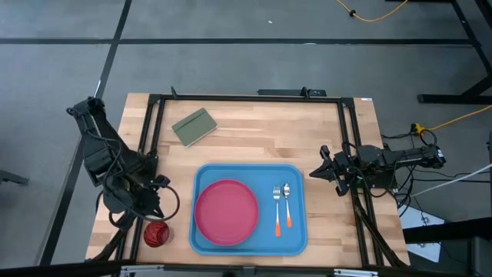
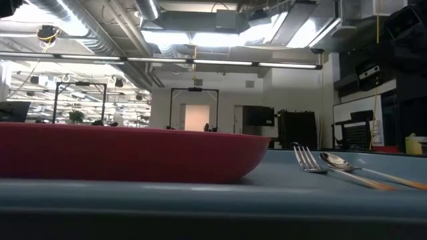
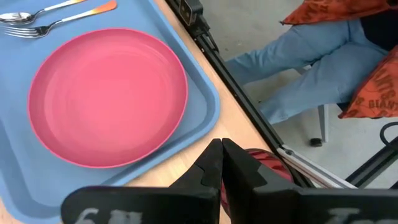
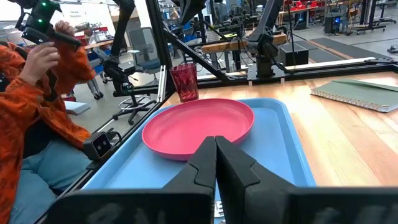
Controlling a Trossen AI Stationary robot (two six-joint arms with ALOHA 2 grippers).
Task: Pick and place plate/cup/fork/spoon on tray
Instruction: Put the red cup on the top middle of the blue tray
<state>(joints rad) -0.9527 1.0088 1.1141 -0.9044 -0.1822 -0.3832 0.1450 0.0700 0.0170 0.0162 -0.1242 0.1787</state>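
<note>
Wooden tabletop [image 1: 254, 138] carried a blue tray [image 1: 296, 238] holding the plate [image 1: 226, 212], with the fork [image 1: 277, 211] and spoon [image 1: 287, 203] side by side beyond it from the left gripper [image 1: 154, 215]. That gripper's fingers were pressed together, holding nothing, and it hovered just off the tray's edge with the cup [image 1: 156, 233] close beside it on the bare wood. The right gripper [image 1: 315, 172], also closed and empty, waited near the tray's opposite side. A green notebook [image 1: 194, 127] lay well apart from both. A seated person [image 4: 37, 124] showed past the table.
</note>
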